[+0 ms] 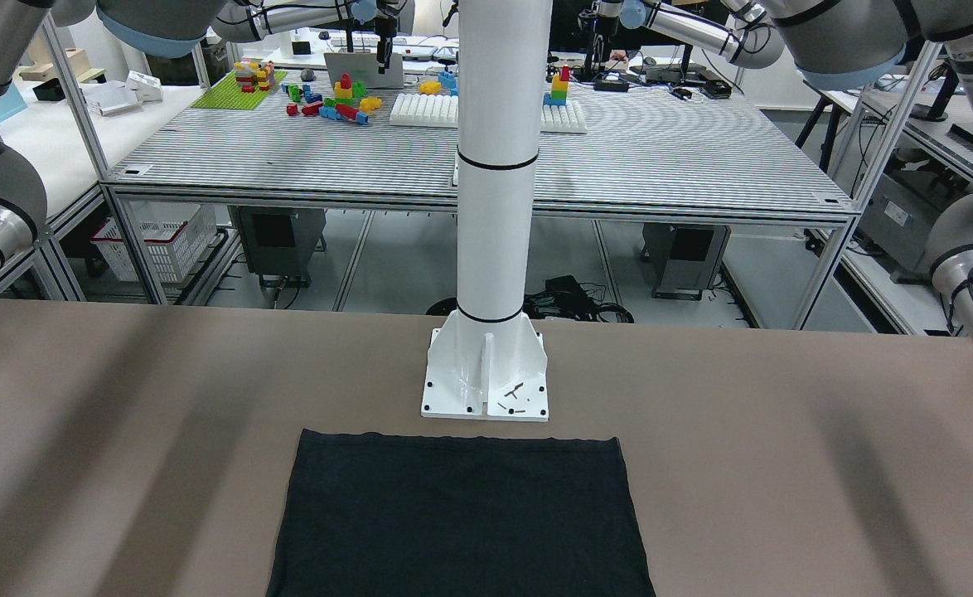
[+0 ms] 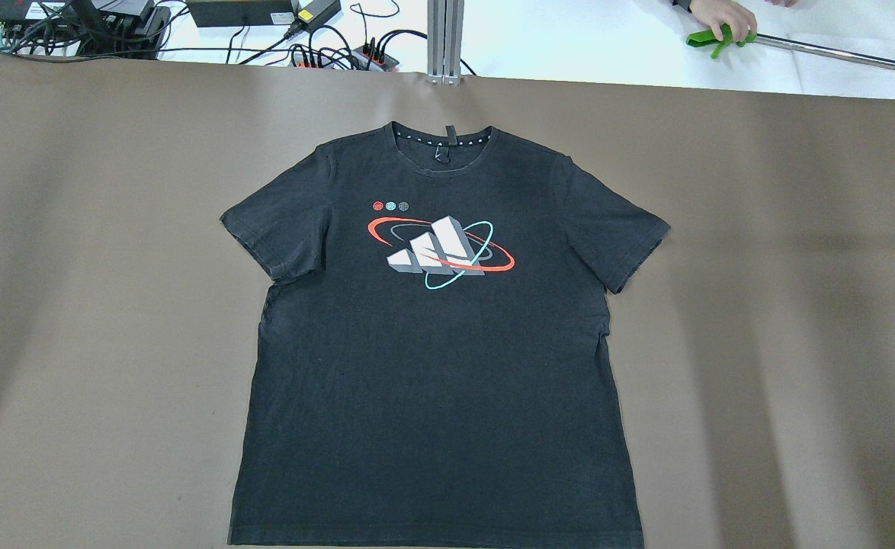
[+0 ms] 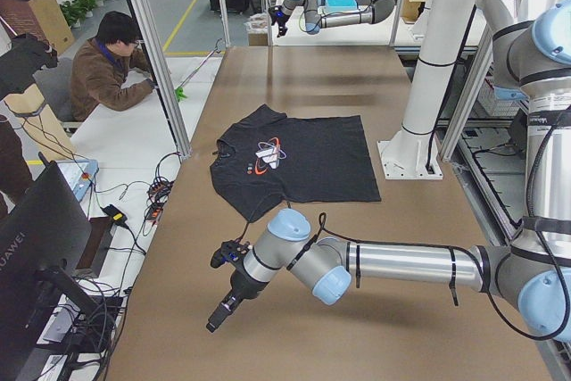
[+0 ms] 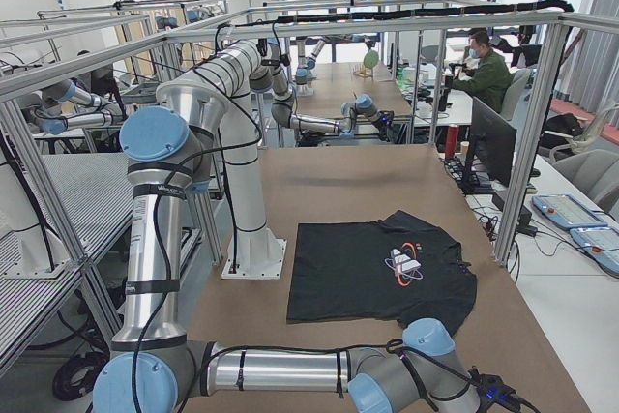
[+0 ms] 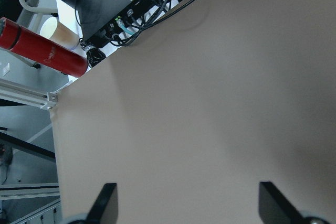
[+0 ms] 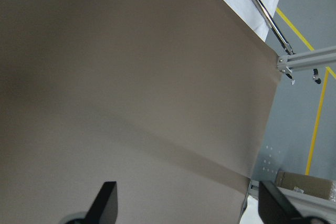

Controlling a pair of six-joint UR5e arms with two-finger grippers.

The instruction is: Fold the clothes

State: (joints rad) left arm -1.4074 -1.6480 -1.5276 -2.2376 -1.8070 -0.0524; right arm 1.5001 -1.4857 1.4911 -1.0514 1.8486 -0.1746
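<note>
Left gripper (image 5: pixel 189 200) and right gripper (image 6: pixel 189 199) gape; black printed T-shirt (image 2: pixel 432 366) lies flat.

A white pillar base (image 1: pixel 485 373) stands on the brown table (image 1: pixel 785 464); toy bricks (image 1: pixel 337 95) litter the slatted bench (image 1: pixel 660 157) behind.

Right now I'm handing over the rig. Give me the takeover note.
Left tool: open, empty, over bare table, clear of the shirt.
Right tool: open, empty, also over bare table.
Shirt: flat at mid-table, print up, sleeves spread, hem toward the pillar base, collar toward the far edge.
Done: nothing, no fold made yet.
Left: every fold. Neither tool is touching the shirt.
</note>
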